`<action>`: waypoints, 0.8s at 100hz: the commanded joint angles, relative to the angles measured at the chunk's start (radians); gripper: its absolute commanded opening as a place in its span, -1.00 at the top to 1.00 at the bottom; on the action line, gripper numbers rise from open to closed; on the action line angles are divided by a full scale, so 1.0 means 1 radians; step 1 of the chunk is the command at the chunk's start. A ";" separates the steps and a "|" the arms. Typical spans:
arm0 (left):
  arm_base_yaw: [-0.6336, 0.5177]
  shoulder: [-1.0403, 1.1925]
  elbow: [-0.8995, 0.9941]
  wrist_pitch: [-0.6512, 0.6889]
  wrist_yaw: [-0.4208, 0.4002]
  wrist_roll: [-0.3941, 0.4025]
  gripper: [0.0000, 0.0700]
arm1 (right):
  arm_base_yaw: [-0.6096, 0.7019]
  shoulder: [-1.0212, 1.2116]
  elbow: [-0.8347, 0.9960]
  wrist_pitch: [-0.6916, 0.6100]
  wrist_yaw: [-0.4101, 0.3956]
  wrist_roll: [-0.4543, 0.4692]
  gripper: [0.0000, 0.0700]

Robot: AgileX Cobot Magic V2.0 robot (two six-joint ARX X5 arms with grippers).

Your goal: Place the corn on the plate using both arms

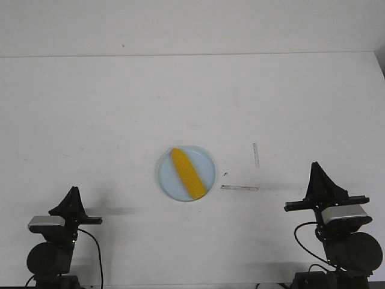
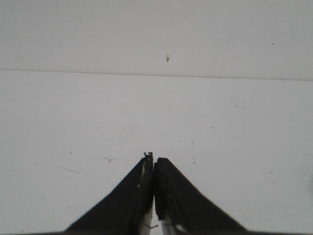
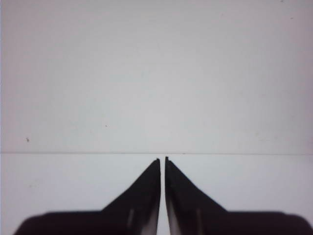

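Yellow corn (image 1: 187, 174) lies on the pale blue plate (image 1: 165, 180), well apart from both my end effectors.

It rests diagonally across the plate at mid-table (image 1: 120, 102), its tapered end toward the far left, its blunt end at the near right rim. My left end effector (image 1: 73, 191) sits near the table's front left, my right end effector (image 1: 315, 165) near the front right, the plate between them and farther forward. Left fingers (image 2: 142, 191) are pressed together on nothing; right fingers (image 3: 146, 191) show only a hairline gap, also holding nothing. Neither wrist view catches corn; the left catches a sliver of plate at its right edge, the right only bare white surface. Both arm bases are cut off at the frame's lower edge. Two faint grey marks (image 1: 239, 188) lie right of the plate; what they are I cannot tell.
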 commanded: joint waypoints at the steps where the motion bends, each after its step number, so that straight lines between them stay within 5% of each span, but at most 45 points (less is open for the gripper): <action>1: 0.000 -0.002 -0.021 0.014 -0.001 0.002 1.00 | 0.000 0.000 0.002 0.010 0.003 -0.004 0.96; 50: 0.000 -0.002 -0.021 0.014 -0.001 0.002 1.00 | 0.000 -0.002 -0.002 0.010 0.007 -0.004 0.96; 80: 0.000 -0.002 -0.021 0.014 -0.001 0.002 1.00 | -0.002 -0.129 -0.070 -0.109 0.027 -0.038 0.96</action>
